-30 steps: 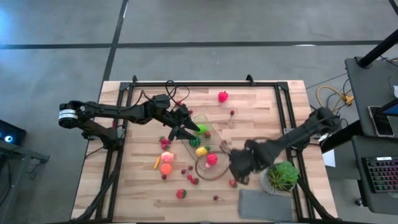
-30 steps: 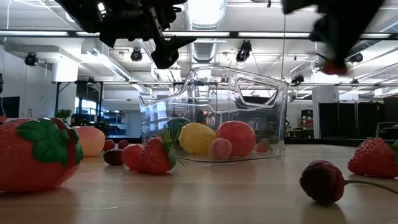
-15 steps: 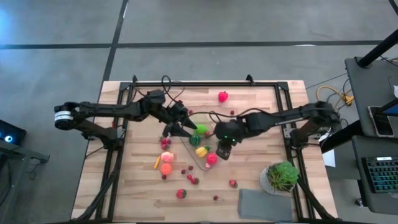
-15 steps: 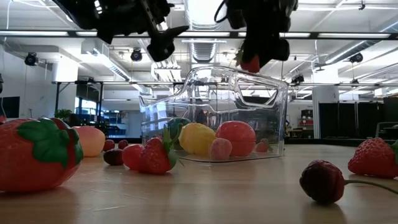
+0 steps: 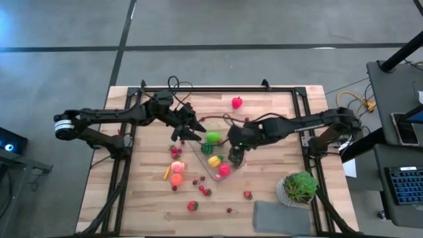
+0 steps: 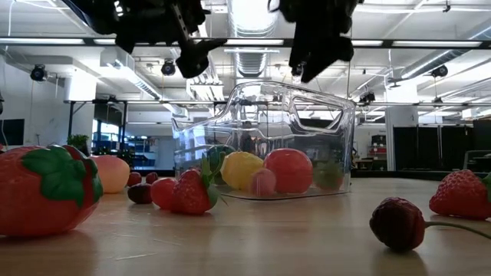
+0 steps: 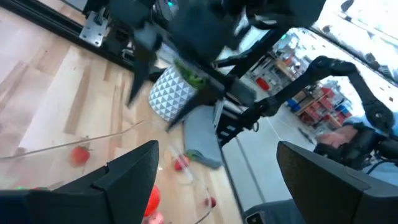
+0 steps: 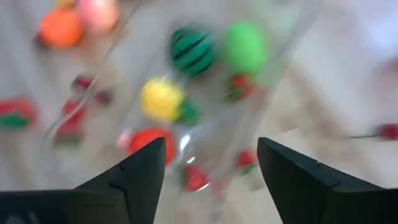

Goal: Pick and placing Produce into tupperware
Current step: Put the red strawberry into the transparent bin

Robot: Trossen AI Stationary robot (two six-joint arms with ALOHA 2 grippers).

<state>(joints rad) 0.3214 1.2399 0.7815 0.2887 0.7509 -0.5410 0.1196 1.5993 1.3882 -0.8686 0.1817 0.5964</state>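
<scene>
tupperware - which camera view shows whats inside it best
The low view: the clear tupperware stands side-on, with a yellow fruit and a red fruit sharp inside. The high view shows it small, under the right tool. The right wrist view looks down into it, blurred. The left wrist view shows only its rim.

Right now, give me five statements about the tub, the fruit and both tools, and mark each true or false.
1. The right tool is above the tupperware. True.
2. The right tool is shut on a strawberry. False: its fingers are spread apart with nothing between them.
3. A yellow fruit lies inside the tupperware. True.
4. The potted plant stands inside the tupperware. False: it stands on the table near the grey cloth, apart from the tub.
5. All produce is already in the tub. False: an orange fruit and a red fruit, among others, lie on the table.
</scene>
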